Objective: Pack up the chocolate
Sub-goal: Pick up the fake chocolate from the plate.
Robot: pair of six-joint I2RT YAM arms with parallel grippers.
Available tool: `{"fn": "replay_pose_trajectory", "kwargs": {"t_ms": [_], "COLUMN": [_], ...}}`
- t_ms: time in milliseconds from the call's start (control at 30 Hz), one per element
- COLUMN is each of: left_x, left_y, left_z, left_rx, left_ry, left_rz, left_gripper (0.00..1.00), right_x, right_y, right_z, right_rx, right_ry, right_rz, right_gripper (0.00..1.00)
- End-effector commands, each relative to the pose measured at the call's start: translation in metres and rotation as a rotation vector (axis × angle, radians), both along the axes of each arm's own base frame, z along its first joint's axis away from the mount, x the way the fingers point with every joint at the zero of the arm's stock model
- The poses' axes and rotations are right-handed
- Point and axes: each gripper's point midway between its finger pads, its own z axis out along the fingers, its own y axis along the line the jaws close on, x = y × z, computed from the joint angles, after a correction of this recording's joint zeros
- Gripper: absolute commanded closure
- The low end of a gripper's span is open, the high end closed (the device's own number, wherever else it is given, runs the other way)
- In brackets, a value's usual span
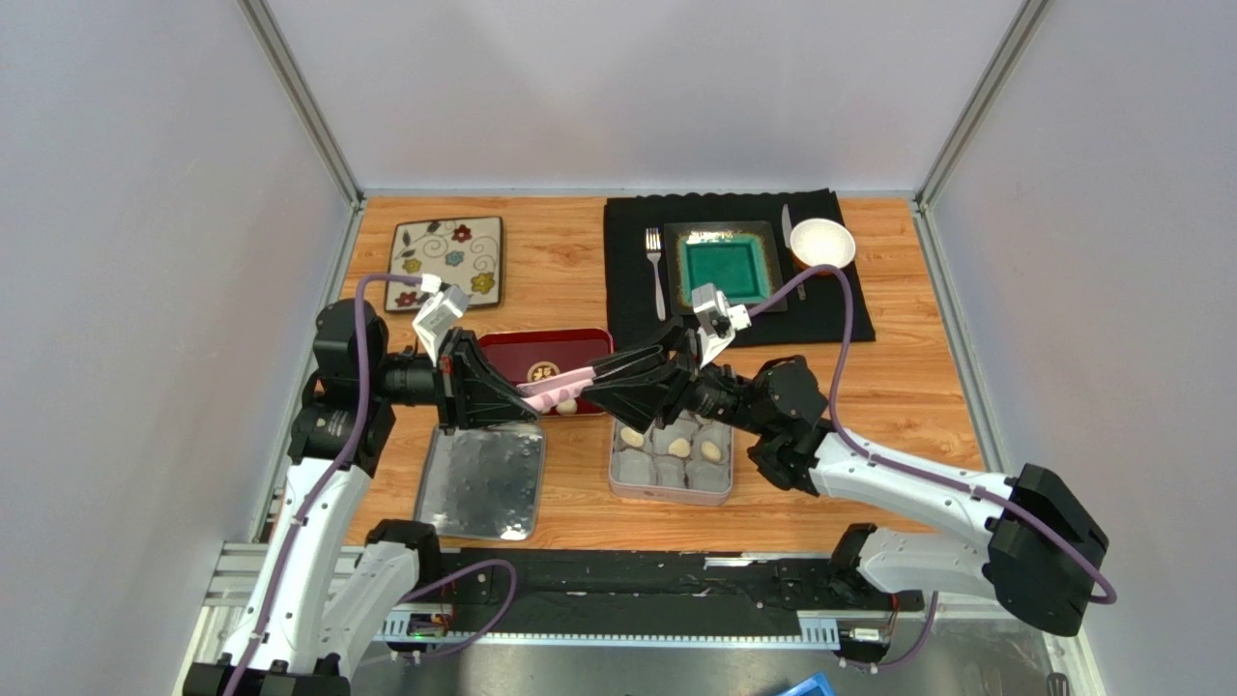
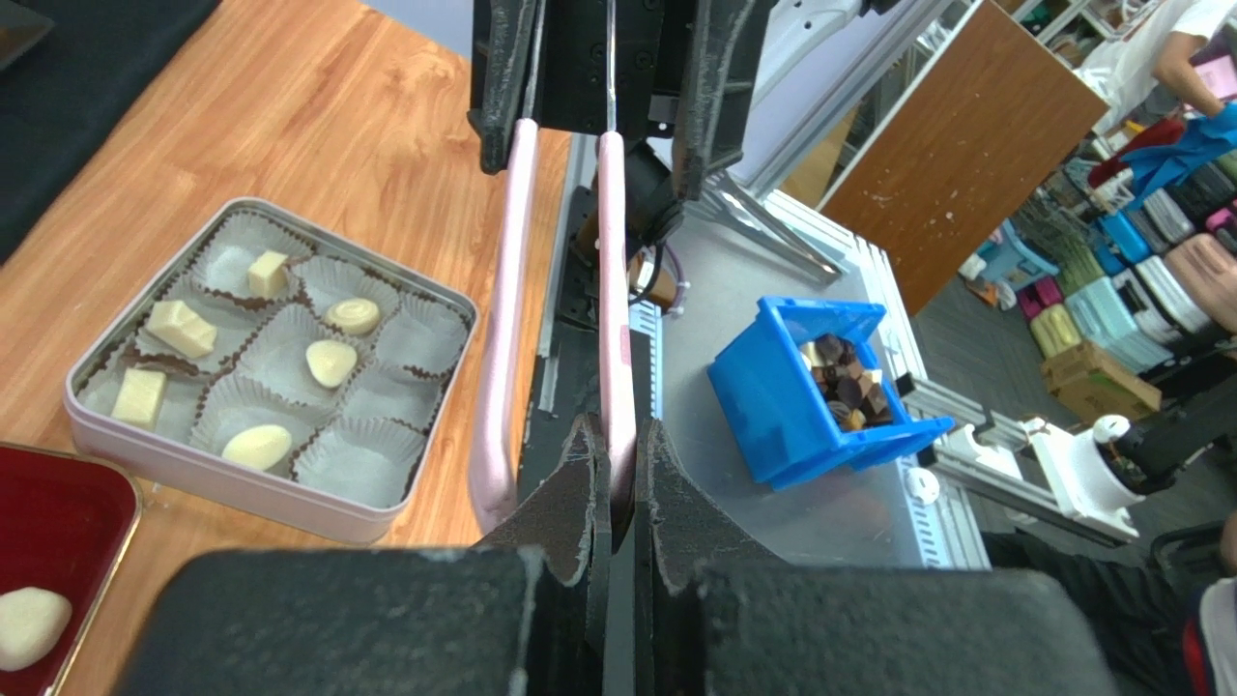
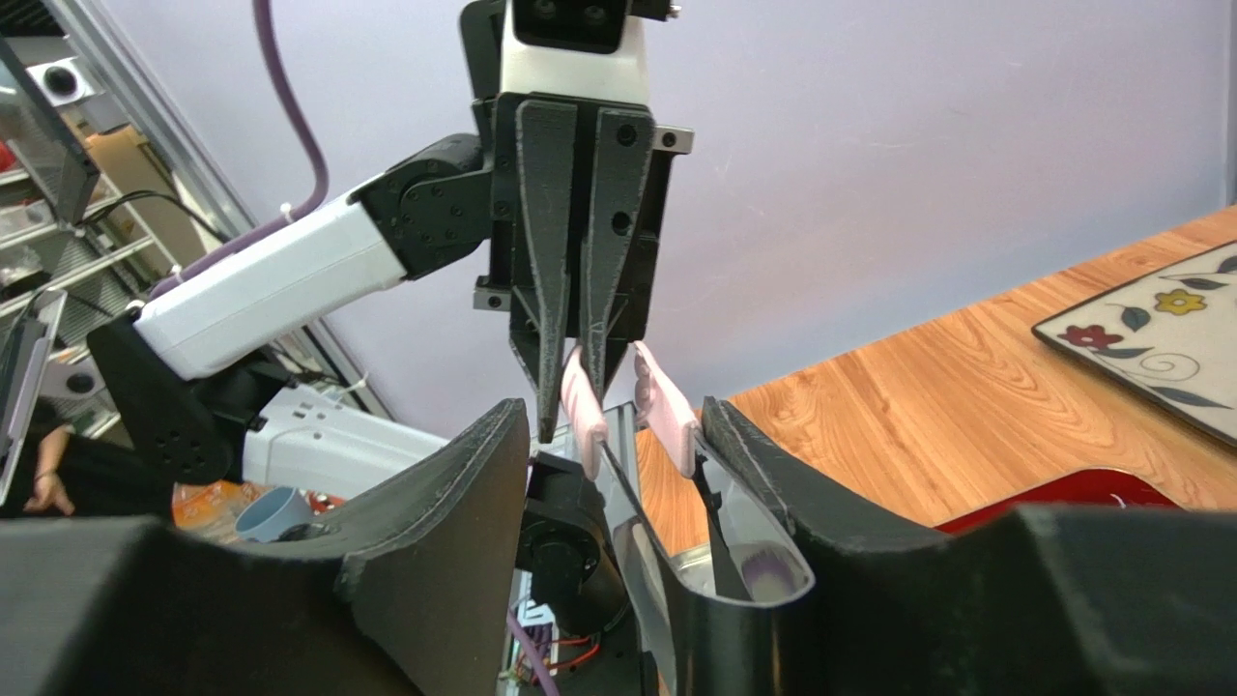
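Chocolates (image 2: 331, 361) are sitting mostly in the white paper cups (image 2: 353, 457) of the pale square tin (image 2: 218, 476) at the left of the left wrist view, six cups filled and the rest showing bare. One more cream lump (image 2: 29, 624) is lying in the red tray (image 2: 66, 515), which is being cut off by the lower left corner.

Above them the left gripper (image 2: 616, 464) is clenching the pink tongs (image 2: 501, 334). One tong arm is running between its fingers while the other is lying just outside, probably because the tongs are serving as the tool for lifting pieces from tray to cup. The right gripper (image 3: 610, 435) is standing with its jaws parted on either side of the tongs' far ends, perhaps to steady or reset them. Whether its fingers are touching the pink arms is hard to make out.

The tongs' metal end is at that gripper at the top of the left wrist view. At the right, a blue bin (image 2: 770, 421) is holding dark pieces too small to identify.
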Motion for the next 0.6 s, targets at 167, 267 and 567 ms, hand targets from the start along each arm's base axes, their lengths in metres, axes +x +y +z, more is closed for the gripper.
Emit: {"fn": "replay_pose_trajectory", "kwargs": {"t_ms": [167, 267, 567], "left_x": [0.013, 0.011, 0.012], "left_y": [0.0, 0.0, 0.0], "left_z": [-0.006, -0.007, -0.007], "left_rx": [0.001, -0.001, -0.002], "left_ry": [0.014, 0.029, 0.043], "left_rz": [0.066, 0.053, 0.045], "left_gripper": [1.0, 1.0, 1.0], "right_x": [-0.007, -0.008, -0.013], "right_y": [0.001, 0.001, 0.01], "right_z": [0.029, 0.034, 0.037], "right_rx": [0.063, 0.07, 0.057], "right_ry": [-0.074, -0.095, -0.082], "right_rz": [-0.025, -0.035, 0.025], "right_gripper": [0.6, 0.64, 0.74]}}
